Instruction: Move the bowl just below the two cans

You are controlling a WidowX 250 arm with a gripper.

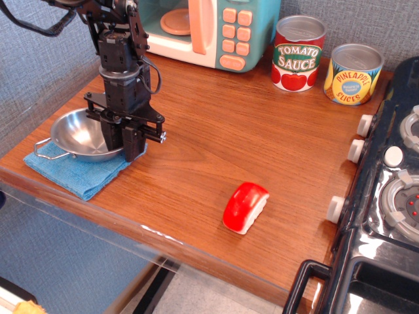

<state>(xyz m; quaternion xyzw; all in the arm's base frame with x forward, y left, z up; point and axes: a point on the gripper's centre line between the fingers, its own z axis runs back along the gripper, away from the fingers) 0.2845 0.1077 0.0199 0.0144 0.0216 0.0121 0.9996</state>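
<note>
The shiny steel bowl (77, 133) with wire loop handles is at the left end of the wooden counter, over a blue cloth (75, 175). My black gripper (125, 142) comes straight down on the bowl's right rim, and its fingers are closed together on that rim. The bowl looks slightly raised and tilted on the gripper's side. The two cans stand at the far back right: a red "Tomato Sauce" can (298, 53) and a yellow-and-blue "Pineapple Slices" can (353, 74). Both are far from the bowl.
A toy microwave (203, 29) stands at the back centre. A red-and-white sushi-like toy (245, 207) lies near the front edge. A black toy stove (389, 196) with white knobs borders the counter on the right.
</note>
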